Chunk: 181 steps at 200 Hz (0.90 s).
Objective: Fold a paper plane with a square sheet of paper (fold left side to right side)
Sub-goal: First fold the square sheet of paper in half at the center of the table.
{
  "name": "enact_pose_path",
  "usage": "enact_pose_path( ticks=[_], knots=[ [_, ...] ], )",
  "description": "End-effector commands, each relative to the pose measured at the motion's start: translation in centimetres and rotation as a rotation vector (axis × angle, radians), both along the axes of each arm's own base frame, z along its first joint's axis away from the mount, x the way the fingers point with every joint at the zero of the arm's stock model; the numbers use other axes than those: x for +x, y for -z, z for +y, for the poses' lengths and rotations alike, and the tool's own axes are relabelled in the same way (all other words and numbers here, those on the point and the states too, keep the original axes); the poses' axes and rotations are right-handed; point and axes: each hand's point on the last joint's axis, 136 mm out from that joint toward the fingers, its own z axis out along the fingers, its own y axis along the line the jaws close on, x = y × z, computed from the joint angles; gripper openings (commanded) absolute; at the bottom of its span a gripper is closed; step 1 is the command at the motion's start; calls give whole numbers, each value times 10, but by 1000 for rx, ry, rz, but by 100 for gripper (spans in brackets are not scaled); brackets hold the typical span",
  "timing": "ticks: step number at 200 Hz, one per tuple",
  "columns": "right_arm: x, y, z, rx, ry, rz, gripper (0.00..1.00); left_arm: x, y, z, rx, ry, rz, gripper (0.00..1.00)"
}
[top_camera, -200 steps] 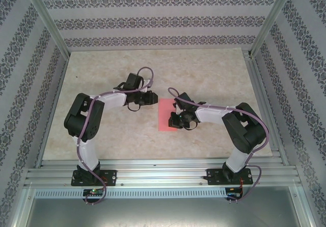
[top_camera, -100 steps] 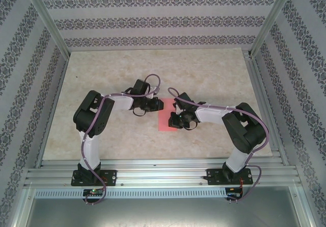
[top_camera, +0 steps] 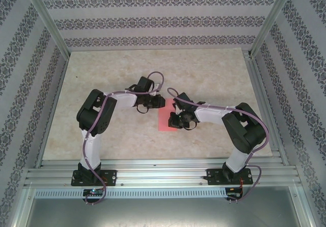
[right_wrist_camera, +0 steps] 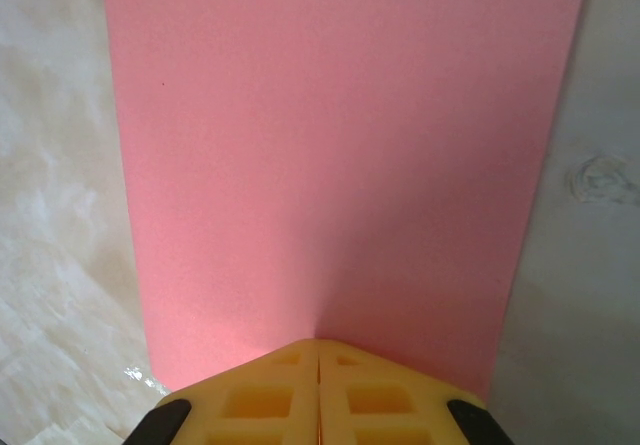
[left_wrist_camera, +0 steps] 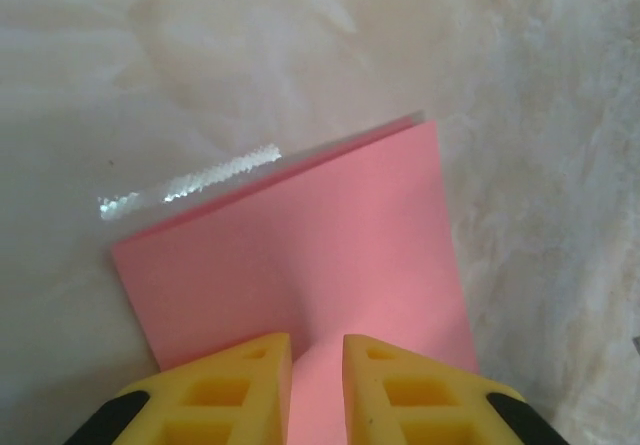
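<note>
Clearly our left hand [left_wrist_camera: 317, 353] hovers with fingers slightly apart over the folded square sheet of paper [left_wrist_camera: 330, 235], which lies near the middle of the desk [top_camera: 102, 69]. Our right hand [right_wrist_camera: 318, 355] sits at its opposite edge, fingers pressed together.

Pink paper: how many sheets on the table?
1: the pink sheet lies near the centre of the table. A doubled edge in the left wrist view looks like its fold; another sheet underneath could be hidden.
</note>
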Motion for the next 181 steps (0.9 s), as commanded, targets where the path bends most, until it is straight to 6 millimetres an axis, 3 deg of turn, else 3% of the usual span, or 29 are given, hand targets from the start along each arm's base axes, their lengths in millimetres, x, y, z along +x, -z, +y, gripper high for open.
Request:
enact_pose_path(
  ticks=[1,72,150,166,181],
  knots=[
    [-31,47,-53,-266,10,110,7,22,28,24,170,-53,-59,23],
    [-30,47,-50,-249,7,106,8,56,29,43,188,-109,-76,26],
    [-32,47,-47,-233,2,107,8,94,16,51,155,-135,-102,29],
    [-29,43,-40,-193,-1,94,8,100,7,54,143,-144,-113,29],
    [-20,31,-29,-140,-5,59,10,100,-14,55,123,-146,-150,30]
  ],
)
